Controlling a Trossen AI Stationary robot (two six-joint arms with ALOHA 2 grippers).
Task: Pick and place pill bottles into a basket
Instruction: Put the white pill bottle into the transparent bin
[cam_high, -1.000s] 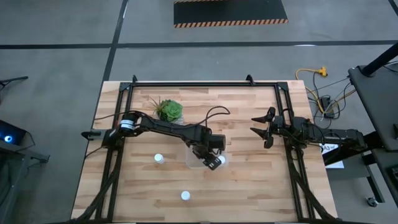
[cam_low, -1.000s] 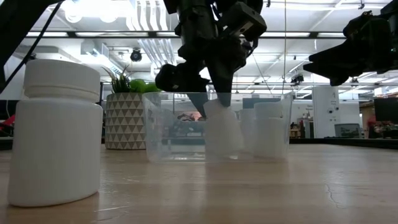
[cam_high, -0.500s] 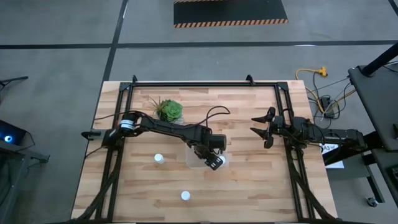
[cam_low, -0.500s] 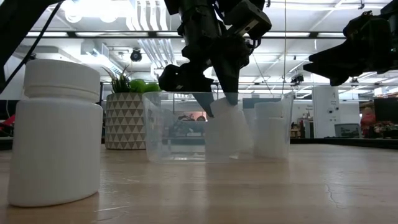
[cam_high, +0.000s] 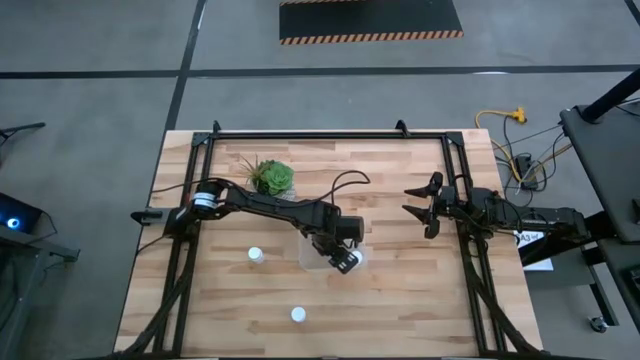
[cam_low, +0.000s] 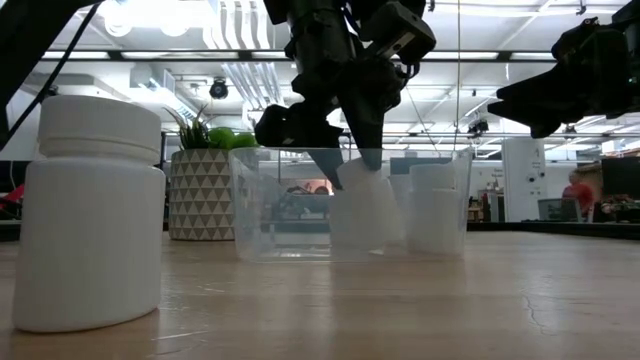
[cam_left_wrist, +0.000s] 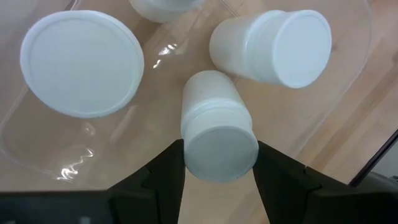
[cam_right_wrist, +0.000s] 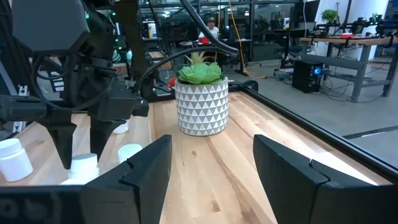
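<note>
In the high view, the left tool (cam_high: 343, 259) is over the clear basket (cam_high: 310, 258) in the middle of the bench (cam_high: 400, 300); two pill bottles (cam_high: 255, 255) stand outside on the wood. The right tool (cam_high: 420, 211) waits at the right side, its fingers spread.

In the low view, the left tool holds a tilted bottle (cam_low: 365, 205) inside the basket.

In the left wrist view, the fingers (cam_left_wrist: 163, 174) pinch this bottle; other bottles (cam_left_wrist: 273, 46) lie beside it.

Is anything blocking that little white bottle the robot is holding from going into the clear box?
Nothing visible does. The left gripper holds the small white pill bottle inside the clear plastic rectangular basket, tilted, with bare floor under it. Other white bottles in there sit off to the sides.
</note>
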